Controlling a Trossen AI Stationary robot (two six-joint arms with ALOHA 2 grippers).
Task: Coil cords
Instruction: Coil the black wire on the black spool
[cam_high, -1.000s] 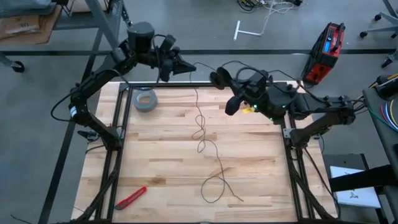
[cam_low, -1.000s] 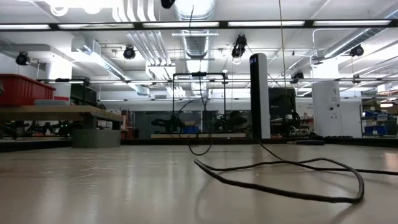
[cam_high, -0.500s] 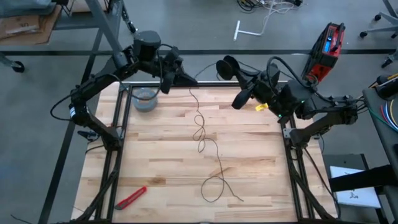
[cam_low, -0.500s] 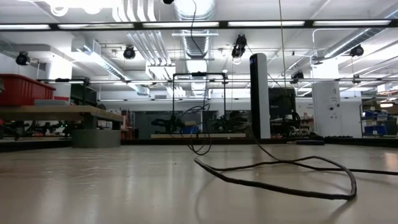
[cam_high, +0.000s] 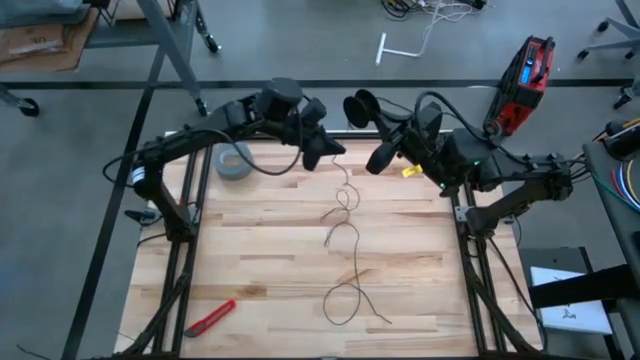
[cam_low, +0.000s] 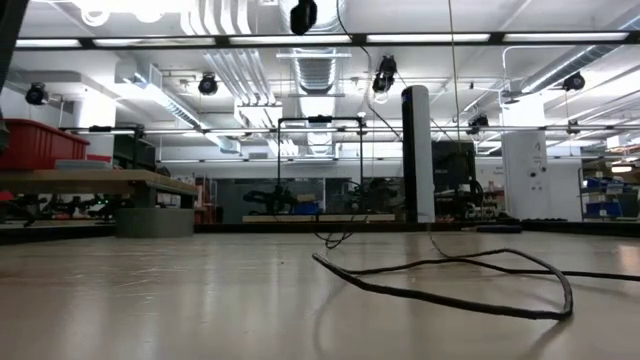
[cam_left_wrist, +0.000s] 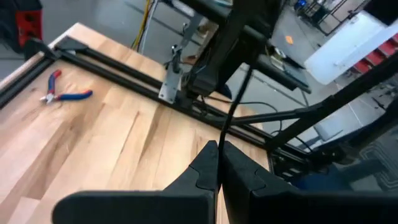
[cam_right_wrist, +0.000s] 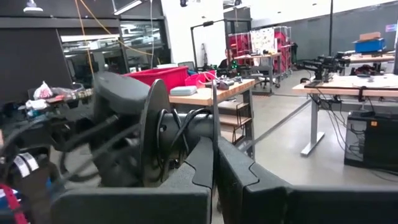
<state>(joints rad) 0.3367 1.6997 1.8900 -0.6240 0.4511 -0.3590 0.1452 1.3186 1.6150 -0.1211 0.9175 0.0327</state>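
The thin black cord (cam_high: 345, 250) lies in loose loops on the wooden table (cam_high: 260, 250), and its free end (cam_high: 388, 320) rests near the front. Its upper stretch rises to my left gripper (cam_high: 335, 152), which is shut on it above the far middle of the table. From there the cord (cam_left_wrist: 235, 102) runs on to the small black reel (cam_high: 360, 106). The reel (cam_right_wrist: 149, 134) hangs in the air at the fingertips of my right gripper (cam_high: 388, 132), which is shut. My left gripper pinches the cord (cam_left_wrist: 222, 138) between its two fingertips, at a point along the cord's upper stretch. One side of the cord runs straight on to the reel. The other side hangs slack down to the table. My right gripper carries the reel clear of the table, above the far edge, with the fingers coming level from the table's right. The shut fingers (cam_right_wrist: 205, 165) hide the place of contact, so which part of the reel they have cannot be told.
A grey tape roll (cam_high: 233, 163) lies at the far left corner. A red-handled tool (cam_high: 210, 317) lies near the front left. The black frame rails (cam_high: 190, 200) run along the table's sides. A red case (cam_high: 525, 80) stands on the floor beyond the far right.
My left gripper has carried the cord from beyond the table's far edge toward the front and a little to the right. The cord's raised stretch and its upper loops have followed to the right, while the front loop has stayed. My right gripper has shifted the reel slightly toward the far edge.
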